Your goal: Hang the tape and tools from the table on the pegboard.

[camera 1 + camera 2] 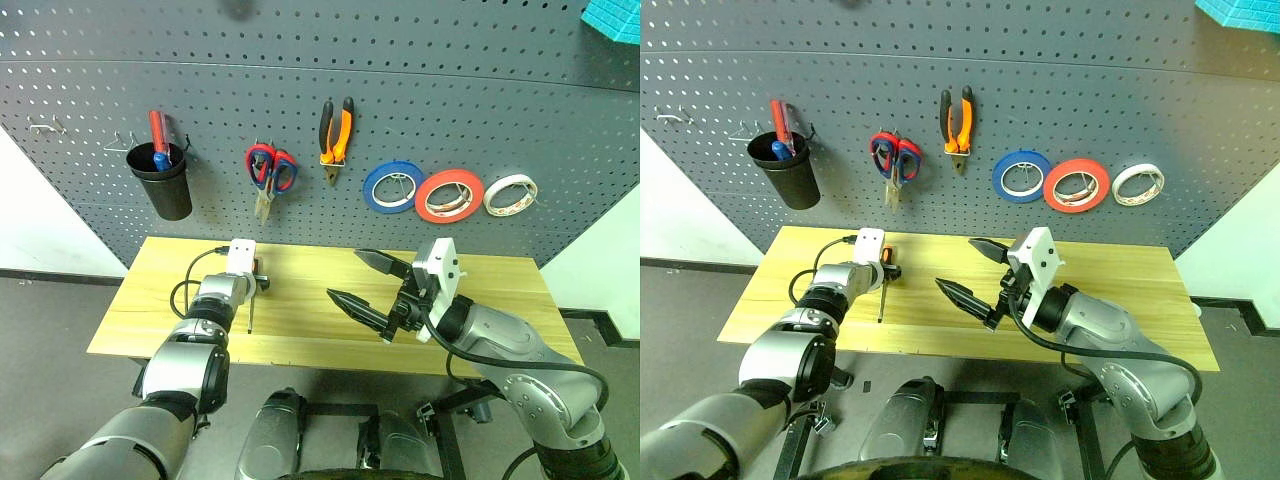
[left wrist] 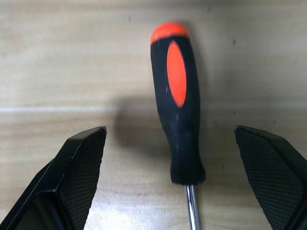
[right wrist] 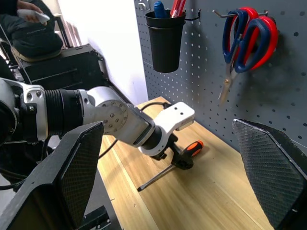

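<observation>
Here the screwdriver (image 2: 177,100) lies flat on the tabletop (image 1: 310,335), its orange-and-black handle between the spread fingers of the left gripper (image 2: 177,191), untouched. The right gripper (image 1: 368,285) hangs open above the tabletop, holding nothing. The tool looks light and rigid; its rubbery handle should grip well, while the thin steel shaft would likely slip.

No readable text, label or number anywhere.
</observation>
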Motion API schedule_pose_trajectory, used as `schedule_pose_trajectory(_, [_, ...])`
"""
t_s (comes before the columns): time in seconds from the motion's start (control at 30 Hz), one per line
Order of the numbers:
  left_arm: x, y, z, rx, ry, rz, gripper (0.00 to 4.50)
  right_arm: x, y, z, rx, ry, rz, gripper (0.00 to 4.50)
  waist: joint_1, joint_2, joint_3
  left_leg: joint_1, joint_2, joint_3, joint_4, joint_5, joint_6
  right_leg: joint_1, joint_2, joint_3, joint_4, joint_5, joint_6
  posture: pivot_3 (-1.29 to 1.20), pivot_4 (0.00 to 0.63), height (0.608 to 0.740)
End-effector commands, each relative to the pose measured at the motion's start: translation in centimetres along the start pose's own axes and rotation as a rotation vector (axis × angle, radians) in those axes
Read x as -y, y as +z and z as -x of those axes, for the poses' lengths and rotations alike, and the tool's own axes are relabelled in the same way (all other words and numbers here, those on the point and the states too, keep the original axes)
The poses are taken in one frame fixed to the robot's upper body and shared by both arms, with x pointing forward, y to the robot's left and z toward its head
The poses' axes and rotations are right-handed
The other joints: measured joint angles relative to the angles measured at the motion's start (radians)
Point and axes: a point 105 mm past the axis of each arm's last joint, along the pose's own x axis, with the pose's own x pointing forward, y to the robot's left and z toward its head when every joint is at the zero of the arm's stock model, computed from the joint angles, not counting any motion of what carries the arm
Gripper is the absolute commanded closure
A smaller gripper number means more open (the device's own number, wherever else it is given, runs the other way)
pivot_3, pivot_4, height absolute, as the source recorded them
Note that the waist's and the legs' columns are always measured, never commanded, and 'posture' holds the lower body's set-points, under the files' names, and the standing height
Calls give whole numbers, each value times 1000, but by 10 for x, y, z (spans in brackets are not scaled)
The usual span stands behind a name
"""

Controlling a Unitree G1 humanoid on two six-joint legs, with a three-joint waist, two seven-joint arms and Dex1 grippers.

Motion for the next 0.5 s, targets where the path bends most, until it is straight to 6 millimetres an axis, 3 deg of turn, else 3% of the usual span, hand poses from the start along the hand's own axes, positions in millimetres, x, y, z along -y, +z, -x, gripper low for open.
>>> schedule_pose_trajectory(0.03, [0, 17, 2, 54, 7, 5, 31, -3, 13, 4, 42, -2, 34, 0, -1, -1, 0, 0, 0, 0, 0, 0, 0, 0, 0, 0, 0, 0, 0, 210, 94, 657])
schedule_pose_trajectory(0.23, [-3, 15, 1, 56, 19, 6, 31, -4, 12, 5, 39, -6, 30, 0, -2, -1, 1, 0, 0, 0, 0, 0, 0, 0, 0, 0, 0, 0, 0, 206, 97, 657])
schedule_pose_trajectory(0.33, [-3, 15, 1, 60, 24, 4, 558, -4, 12, 6, 37, -7, 29, 0, -2, -1, 1, 0, 0, 0, 0, 0, 0, 0, 0, 0, 0, 0, 0, 207, 97, 657])
schedule_pose_trajectory(0.5, [-3, 16, 1, 62, 23, 2, 2107, -4, 11, 6, 37, -8, 27, 0, -3, -1, 1, 0, 1, -1, 0, 0, 0, 0, 0, 0, 0, 0, 0, 209, 95, 657])
